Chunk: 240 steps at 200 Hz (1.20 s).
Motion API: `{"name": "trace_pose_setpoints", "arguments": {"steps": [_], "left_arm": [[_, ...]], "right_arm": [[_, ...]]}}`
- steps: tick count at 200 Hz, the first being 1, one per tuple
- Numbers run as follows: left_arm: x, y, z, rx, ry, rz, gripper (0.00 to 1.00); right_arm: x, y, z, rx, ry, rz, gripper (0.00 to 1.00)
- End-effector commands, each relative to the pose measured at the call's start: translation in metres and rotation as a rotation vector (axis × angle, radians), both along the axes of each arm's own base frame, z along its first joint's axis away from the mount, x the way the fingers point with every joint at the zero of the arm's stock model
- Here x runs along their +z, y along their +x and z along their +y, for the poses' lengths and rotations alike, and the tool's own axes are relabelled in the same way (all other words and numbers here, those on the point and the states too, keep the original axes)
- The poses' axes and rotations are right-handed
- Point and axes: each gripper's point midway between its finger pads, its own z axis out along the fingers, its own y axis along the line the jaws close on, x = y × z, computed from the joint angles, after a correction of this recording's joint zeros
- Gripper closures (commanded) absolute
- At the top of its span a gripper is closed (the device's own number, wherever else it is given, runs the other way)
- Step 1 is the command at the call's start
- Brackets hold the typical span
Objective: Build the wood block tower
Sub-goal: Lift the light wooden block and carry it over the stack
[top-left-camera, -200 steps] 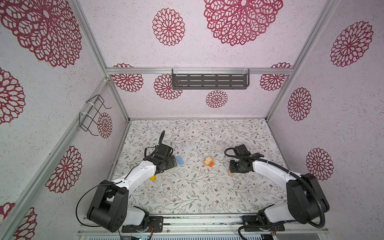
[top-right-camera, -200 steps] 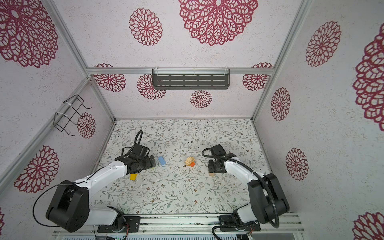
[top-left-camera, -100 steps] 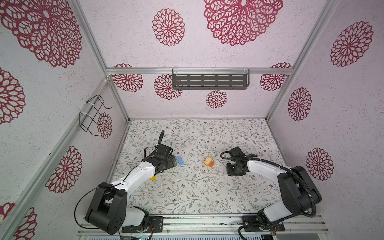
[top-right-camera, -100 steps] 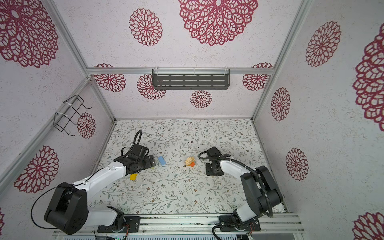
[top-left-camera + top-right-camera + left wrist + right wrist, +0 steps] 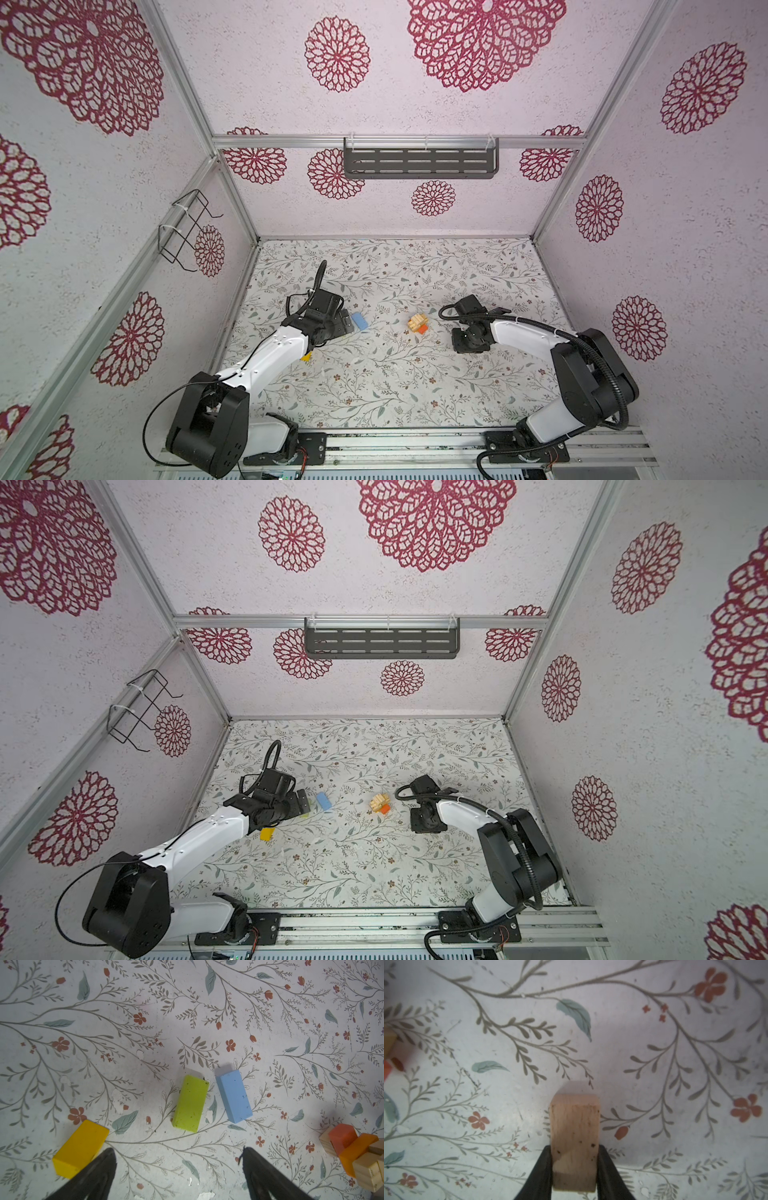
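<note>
Right pincer [image 5: 574,1150] has closed on tan block [image 5: 574,1126]; tower [image 5: 417,323] stands nearby.

No writing to read

The yellow block [image 5: 81,1148], green block [image 5: 191,1103] and blue block [image 5: 233,1096] ahead of the left gripper [image 5: 177,1149] carry only paint and dark specks; the plain wood block [image 5: 574,1126] pinched in the right gripper [image 5: 574,1148] shows only grain; the table cover [image 5: 207,1012] under both tools bears printed leaves and flowers, the walls [image 5: 457,104] red rosettes; no letters, numbers, labels or brand marks can be made out in any view.
</note>
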Motion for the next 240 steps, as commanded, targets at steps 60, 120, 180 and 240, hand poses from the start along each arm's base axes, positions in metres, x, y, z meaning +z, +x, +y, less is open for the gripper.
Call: {"name": "trace_pose_setpoints", "arguments": {"steps": [60,120,180,240], "left_arm": [[0.022,0.002,0.003,0.006,-0.019,-0.064,0.03],[0.025,0.004,0.002,0.000,-0.023,-0.075,0.03],[0.026,0.007,-0.002,0.000,-0.056,-0.104,0.03],[0.019,0.008,-0.001,-0.003,-0.049,-0.113,0.03]], "right_arm": [[0.082,0.016,0.010,0.202,-0.017,-0.088,0.73],[0.137,0.032,0.042,0.338,0.062,-0.156,0.73],[0.144,0.038,0.073,0.471,0.038,-0.131,0.73],[0.136,0.044,0.098,0.577,0.031,-0.107,0.73]]}}
